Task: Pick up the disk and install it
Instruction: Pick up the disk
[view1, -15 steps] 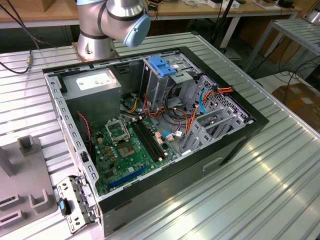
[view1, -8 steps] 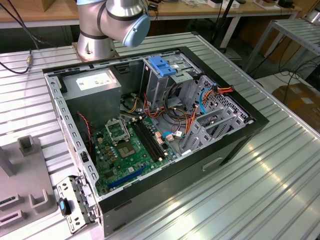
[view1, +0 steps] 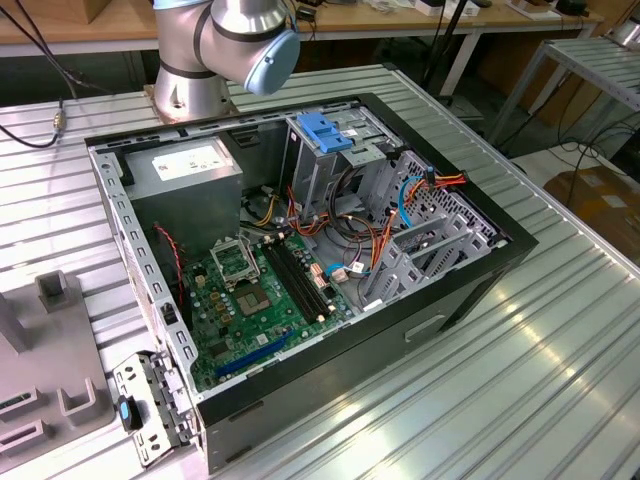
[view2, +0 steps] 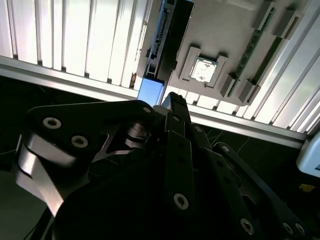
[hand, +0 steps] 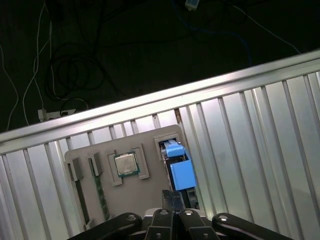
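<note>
Disk (hand: 182, 174) lay in grey tray (hand: 135, 200), unlifted; installation was outstanding. Hand (hand: 172, 195) hovered just above, fingers together, holding nothing.

Glare streaks the ribbed metal table (view1: 560, 330), while the end effector (view2: 172, 98) (hand: 172, 194) sits dark in both wrist views.

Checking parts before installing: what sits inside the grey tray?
The disk, a processor chip in a square pocket, and a memory stick in a narrow slot. The tool covers one end of the disk.
</note>
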